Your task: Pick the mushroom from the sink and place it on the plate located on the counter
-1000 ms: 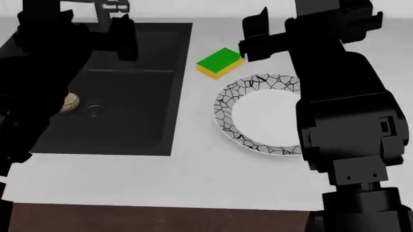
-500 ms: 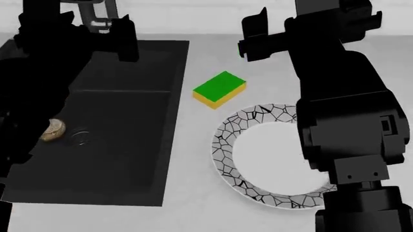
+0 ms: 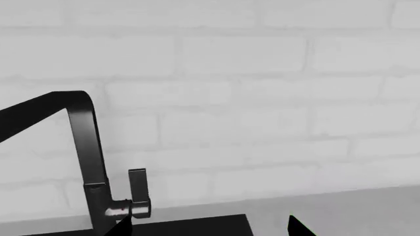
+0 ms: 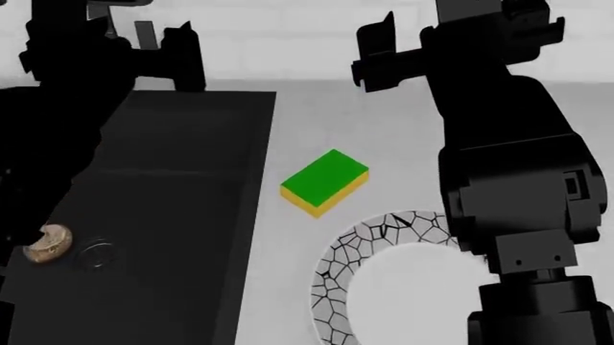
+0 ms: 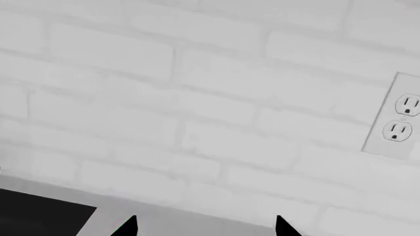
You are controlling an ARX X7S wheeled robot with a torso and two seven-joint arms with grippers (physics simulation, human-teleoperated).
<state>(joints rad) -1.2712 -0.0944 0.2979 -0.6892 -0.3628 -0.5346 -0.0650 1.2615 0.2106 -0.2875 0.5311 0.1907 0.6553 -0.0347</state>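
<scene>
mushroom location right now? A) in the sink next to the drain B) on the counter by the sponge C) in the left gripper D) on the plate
A: the head view shows the mushroom lying on the floor of the black sink, just beside the round metal drain, apart from the plate and not held by either gripper.

wall (image 5: 196, 98): pale grey-white brick | outlet (image 5: 402, 117): white double socket on wall | light: flat, even
</scene>
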